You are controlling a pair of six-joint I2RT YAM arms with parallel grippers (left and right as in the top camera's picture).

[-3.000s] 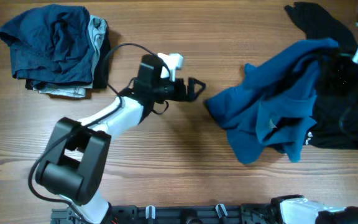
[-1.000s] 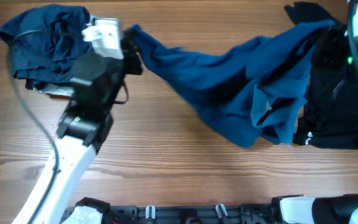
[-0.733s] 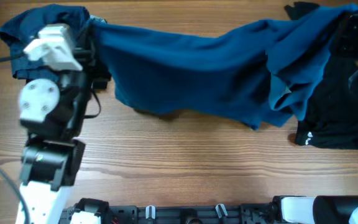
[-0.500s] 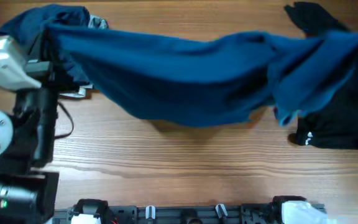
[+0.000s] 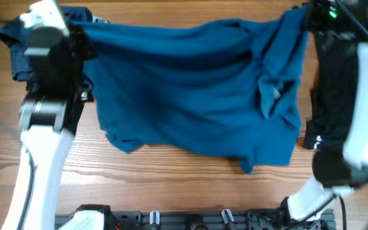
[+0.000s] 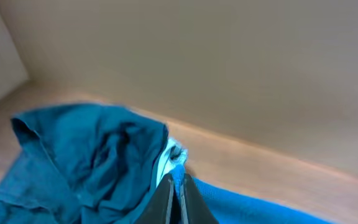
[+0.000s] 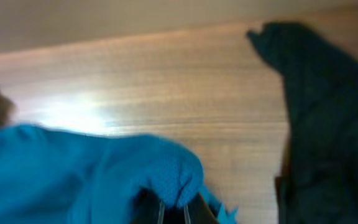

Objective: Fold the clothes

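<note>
And there it goes: three seconds ago the blue shirt (image 5: 190, 89) hung bunched from the right gripper, right of centre, and now it is stretched wide across the middle of the table (image 5: 171, 188), held up along its far edge between the two arms. The left gripper (image 5: 80, 33) has its fingers pinched together on the left corner, high up near the stack of dark blue clothes (image 5: 11, 45). The right gripper (image 5: 302, 14) is clamped on the opposite corner, with the black garment (image 5: 328, 96) beyond it. The right side of the shirt is bunched and doubled over itself, and the near hem hangs unevenly. My read: this is the spreading step, and the shirt needs laying flat before any fold begins. As for writing, there is a small white mark (image 5: 316, 139) on the black garment and a pale tag (image 5: 273, 94) on the shirt, both too small to read.
</note>
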